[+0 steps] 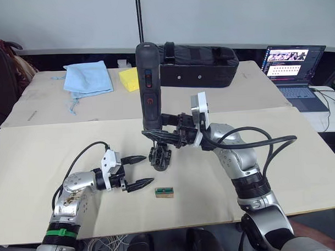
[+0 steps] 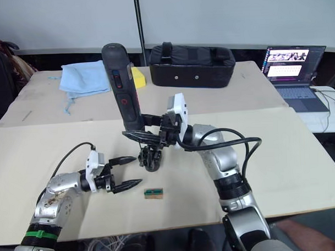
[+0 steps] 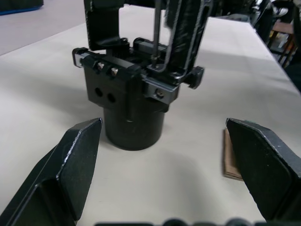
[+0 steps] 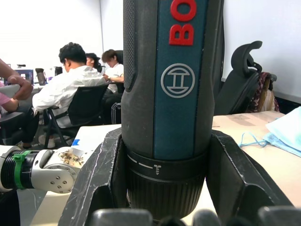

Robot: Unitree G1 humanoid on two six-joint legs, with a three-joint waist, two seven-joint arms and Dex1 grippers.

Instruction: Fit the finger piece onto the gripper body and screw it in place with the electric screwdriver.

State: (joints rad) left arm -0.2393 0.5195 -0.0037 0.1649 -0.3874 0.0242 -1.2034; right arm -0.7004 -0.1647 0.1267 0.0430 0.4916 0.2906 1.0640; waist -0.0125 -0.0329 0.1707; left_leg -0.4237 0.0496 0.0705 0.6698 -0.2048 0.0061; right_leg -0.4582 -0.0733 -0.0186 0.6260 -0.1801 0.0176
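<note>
- A light blue cloth (image 1: 87, 77) lies at the far left of the table (image 1: 41, 146), with a yellow sponge (image 1: 129, 79) just to its right.
- The left pincer (image 1: 135, 172) hovers low over the near left part of the table, its two black fingers (image 3: 66, 169) spread apart and holding nothing, pointed toward the gripper body.
- A small brown-and-green block (image 1: 164, 192) sits on the table just right of the left pincer's tips, in front of the gripper body.
- The gripper body (image 1: 160, 156) stands upright on its round base near the table's centre; in the left wrist view its linkage and screws show on top (image 3: 131, 89), flanked by the left pincer's open fingers.
- The electric screwdriver (image 1: 148, 87) stands nearly vertical directly above the gripper body, its thin metal bit (image 3: 155, 28) reaching down into the top of the assembly.
- The right pincer (image 1: 167, 135) is clamped around the screwdriver's lower barrel, its fingers (image 4: 101, 174) pressed against either side of the tool's collar.
- A long black bag (image 1: 201, 62) rests at the far edge of the table, behind the screwdriver.
- An open laptop (image 1: 295, 71) sits on a neighbouring surface at the far right.
- In the right wrist view, seated people (image 4: 70, 89) appear in the background.
</note>
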